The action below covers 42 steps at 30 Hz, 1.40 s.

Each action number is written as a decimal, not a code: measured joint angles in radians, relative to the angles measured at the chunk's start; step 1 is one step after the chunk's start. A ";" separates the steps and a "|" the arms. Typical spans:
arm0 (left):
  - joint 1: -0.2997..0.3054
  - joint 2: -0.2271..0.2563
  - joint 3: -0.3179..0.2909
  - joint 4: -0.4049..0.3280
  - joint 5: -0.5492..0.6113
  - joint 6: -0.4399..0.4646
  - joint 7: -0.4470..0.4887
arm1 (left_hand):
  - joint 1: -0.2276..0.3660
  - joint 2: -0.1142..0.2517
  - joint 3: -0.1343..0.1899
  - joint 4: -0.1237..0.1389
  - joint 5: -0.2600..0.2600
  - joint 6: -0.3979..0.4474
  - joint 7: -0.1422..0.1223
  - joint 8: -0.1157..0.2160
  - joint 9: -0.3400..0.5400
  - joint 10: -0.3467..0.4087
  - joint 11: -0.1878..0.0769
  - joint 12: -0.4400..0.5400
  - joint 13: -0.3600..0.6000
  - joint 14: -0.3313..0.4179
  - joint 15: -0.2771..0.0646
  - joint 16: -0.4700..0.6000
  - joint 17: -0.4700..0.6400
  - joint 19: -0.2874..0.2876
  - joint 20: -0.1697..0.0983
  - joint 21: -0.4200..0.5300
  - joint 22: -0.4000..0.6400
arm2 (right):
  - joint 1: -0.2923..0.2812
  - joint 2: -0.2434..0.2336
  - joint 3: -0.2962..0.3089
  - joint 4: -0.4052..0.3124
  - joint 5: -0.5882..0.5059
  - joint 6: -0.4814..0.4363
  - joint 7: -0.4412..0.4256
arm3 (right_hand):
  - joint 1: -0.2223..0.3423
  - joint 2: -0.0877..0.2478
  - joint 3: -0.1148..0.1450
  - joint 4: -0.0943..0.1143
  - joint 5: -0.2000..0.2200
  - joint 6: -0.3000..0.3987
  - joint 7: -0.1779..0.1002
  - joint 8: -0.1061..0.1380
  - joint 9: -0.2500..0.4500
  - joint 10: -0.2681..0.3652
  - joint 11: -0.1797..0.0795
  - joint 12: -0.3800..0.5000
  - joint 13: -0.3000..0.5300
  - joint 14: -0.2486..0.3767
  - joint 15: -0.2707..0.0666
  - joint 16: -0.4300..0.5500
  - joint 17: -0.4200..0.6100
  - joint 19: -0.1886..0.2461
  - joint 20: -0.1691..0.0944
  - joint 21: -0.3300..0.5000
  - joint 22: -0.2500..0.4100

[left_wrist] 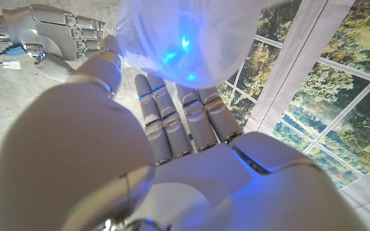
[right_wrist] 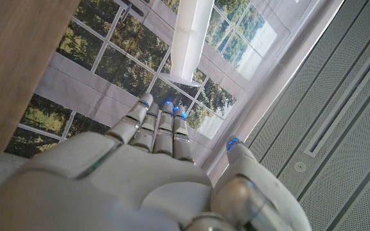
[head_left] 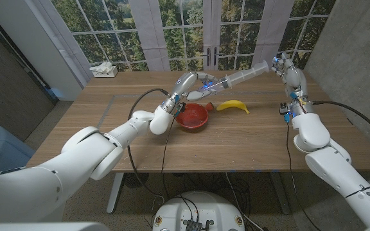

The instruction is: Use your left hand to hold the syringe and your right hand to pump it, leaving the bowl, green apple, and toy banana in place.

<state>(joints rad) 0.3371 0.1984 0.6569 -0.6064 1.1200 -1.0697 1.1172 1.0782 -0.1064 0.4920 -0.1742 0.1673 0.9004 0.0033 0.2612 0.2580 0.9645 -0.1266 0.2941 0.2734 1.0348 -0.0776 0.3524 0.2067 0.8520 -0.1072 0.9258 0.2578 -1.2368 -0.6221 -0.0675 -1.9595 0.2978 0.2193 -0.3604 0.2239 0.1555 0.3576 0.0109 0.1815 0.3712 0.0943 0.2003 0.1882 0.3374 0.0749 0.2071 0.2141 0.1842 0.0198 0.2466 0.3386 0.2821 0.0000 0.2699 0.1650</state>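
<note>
Matt wooden table (head_left: 249,138); clear plastic syringe (head_left: 243,76).

Looks like an office or lab-type room: long wooden table (head_left: 236,138) mid-frame, tall paned windows (head_left: 172,32) along the top showing trees, grey panelled wall (head_left: 358,45) at right, tissue box (head_left: 103,70) upper left.

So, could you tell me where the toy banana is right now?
In the head view the toy banana lies on the table mid-centre, just right of the red bowl.
</note>
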 measured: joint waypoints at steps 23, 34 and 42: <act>0.005 -0.012 -0.055 0.008 0.061 -0.034 0.000 | 0.000 0.000 -0.003 0.000 -0.001 -0.006 -0.005 -0.004 0.005 -0.006 -0.006 -0.006 0.005 0.002 -0.005 -0.003 0.000 -0.014 0.004 0.016 -0.004 | 0.116 -0.046 -0.042 0.016 0.003 -0.119 0.004 | 0.000 0.000 0.003 -0.003 0.000 -0.006 -0.005 0.000 0.000 -0.004 -0.004 0.000 0.000 0.000 0.000 -0.001 0.000 0.013 0.002 -0.008 0.000; -0.010 -0.020 -0.061 0.031 0.073 -0.041 0.000 | 0.000 0.000 -0.005 0.000 -0.002 -0.006 -0.005 -0.007 0.009 -0.006 -0.005 -0.009 0.008 0.002 -0.005 -0.004 0.000 -0.020 0.005 0.021 -0.005 | 0.168 -0.073 -0.068 0.027 -0.005 -0.169 0.004 | -0.008 -0.008 -0.004 -0.001 0.000 -0.005 -0.016 0.000 0.000 -0.007 -0.007 0.000 0.000 -0.006 -0.006 -0.007 0.000 0.012 0.009 -0.015 0.006; -0.016 -0.026 -0.066 0.038 0.079 -0.044 0.000 | 0.000 0.000 -0.005 0.000 -0.002 -0.006 -0.005 -0.007 0.009 -0.006 -0.005 -0.009 0.008 0.002 -0.005 -0.009 0.000 -0.022 0.007 0.029 -0.009 | 0.203 -0.092 -0.089 0.036 -0.016 -0.196 0.010 | -0.018 -0.017 -0.008 0.003 -0.004 -0.005 -0.016 0.000 0.000 -0.007 -0.007 0.000 0.000 -0.006 -0.006 -0.007 0.000 0.012 0.009 -0.019 0.006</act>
<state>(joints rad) 0.3213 0.1724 0.5907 -0.5683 1.1988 -1.1136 1.1170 1.0783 -0.1064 0.4868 -0.1741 0.1651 0.8948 -0.0022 0.2546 0.2674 0.9587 -0.1320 0.2848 0.2813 1.0366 -0.0824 0.3437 0.2071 0.8303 -0.1002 0.9545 0.2485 -1.0334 -0.7137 -0.1567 -1.9232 0.2820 0.0233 -0.3503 0.2062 0.1387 0.3491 0.0140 0.1776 0.3659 0.0781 0.2003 0.1882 0.3302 0.0677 0.2072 0.2141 0.1785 0.0141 0.2397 0.3388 0.2943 0.0093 0.2510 0.1706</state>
